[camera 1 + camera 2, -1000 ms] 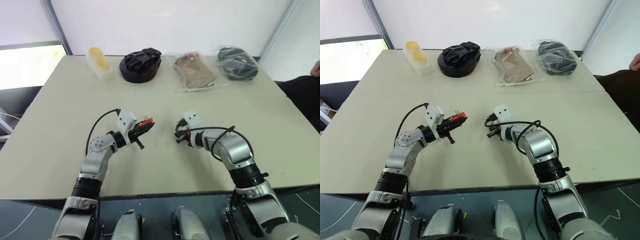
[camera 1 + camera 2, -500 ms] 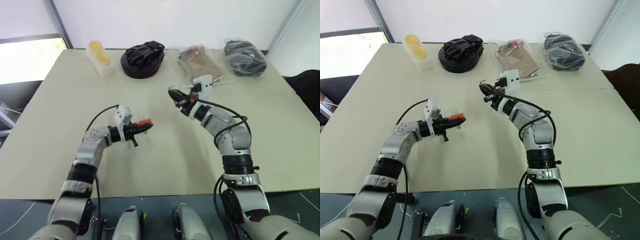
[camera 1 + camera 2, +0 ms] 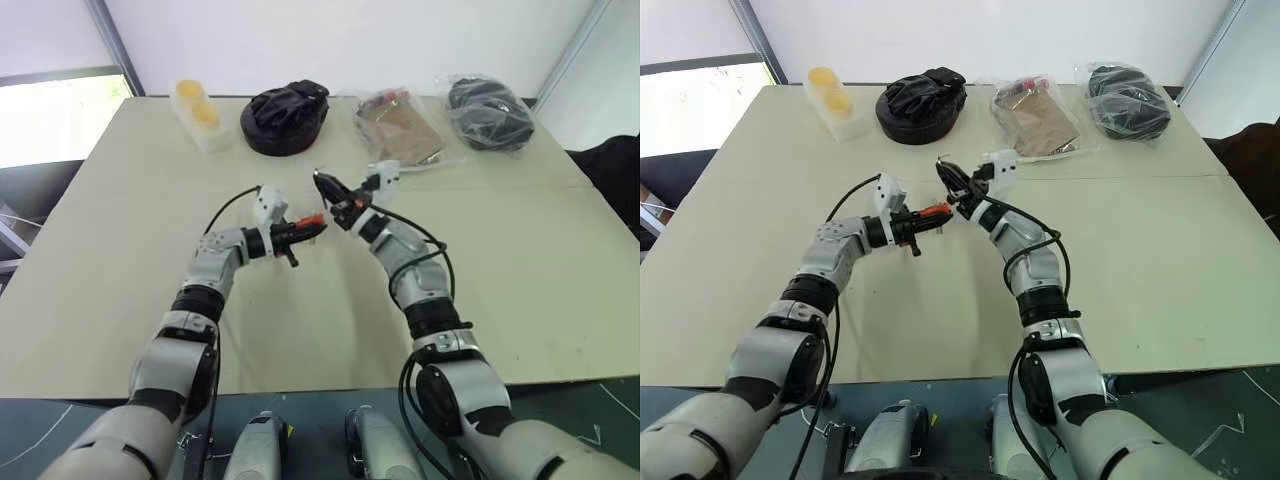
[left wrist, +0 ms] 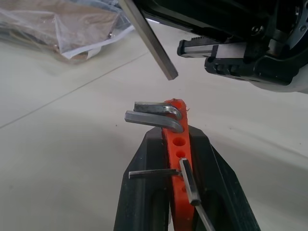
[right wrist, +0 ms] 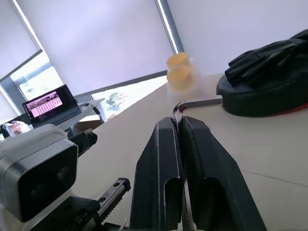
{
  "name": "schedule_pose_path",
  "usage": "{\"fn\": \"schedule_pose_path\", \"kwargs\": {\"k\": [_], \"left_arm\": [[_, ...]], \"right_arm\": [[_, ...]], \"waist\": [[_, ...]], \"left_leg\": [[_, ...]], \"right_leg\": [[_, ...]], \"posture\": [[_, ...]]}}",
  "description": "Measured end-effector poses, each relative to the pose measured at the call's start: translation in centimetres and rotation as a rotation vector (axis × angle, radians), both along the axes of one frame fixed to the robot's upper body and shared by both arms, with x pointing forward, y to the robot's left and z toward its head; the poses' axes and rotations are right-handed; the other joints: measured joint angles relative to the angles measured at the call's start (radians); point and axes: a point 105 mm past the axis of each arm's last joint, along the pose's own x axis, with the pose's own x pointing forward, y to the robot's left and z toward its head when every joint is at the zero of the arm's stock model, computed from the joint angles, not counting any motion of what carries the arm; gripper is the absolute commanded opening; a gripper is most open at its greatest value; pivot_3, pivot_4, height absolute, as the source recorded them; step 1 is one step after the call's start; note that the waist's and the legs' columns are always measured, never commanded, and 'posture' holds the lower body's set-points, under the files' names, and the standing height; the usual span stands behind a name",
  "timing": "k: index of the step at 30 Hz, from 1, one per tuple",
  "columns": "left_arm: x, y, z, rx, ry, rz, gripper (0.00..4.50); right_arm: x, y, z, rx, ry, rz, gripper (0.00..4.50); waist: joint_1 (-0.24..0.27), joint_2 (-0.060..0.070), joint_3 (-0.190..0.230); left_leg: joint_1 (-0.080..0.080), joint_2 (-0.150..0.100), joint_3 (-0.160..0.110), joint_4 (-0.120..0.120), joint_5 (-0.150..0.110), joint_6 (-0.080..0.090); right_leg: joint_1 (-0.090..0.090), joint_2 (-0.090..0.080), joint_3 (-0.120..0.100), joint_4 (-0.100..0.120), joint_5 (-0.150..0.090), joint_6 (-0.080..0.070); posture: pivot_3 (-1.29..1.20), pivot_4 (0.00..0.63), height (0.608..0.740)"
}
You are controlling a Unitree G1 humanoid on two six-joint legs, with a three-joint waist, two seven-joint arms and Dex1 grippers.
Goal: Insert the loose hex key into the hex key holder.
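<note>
Gripping hex key holder (image 4: 179,159) | loose hex key (image 4: 149,41) cut off | tools clamped

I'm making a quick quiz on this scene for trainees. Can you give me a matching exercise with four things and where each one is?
Things:
1. loose hex key
2. hex key holder
3. yellow cups
4. black gloves

Places:
A. clamped in the left gripper
B. far left of the table's back row
C. pinched in the right gripper
D. on a black round case

Pairs: 1-C, 2-A, 3-B, 4-D
</note>
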Motion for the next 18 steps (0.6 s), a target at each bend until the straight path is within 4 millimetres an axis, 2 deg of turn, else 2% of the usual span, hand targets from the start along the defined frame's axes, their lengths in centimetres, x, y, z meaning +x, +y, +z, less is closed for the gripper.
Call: {"fn": "schedule_pose_path", "kwargs": {"k": [18], "left_arm": [[0.2, -0.6, 1.0, -0.066, 0.03, -0.012, 0.0]], "right_arm": [[0.0, 0.2, 0.2, 0.035, -0.009, -0.006, 0.05]], "waist": [[0.0, 0.0, 0.0]], "left_leg": [[0.0, 0.0, 0.0, 0.001, 0.0, 0.0]], "right_leg": [[0.0, 0.0, 0.0, 0.001, 0.0, 0.0]], "posture": [[0.0, 0.15, 0.74]]}}
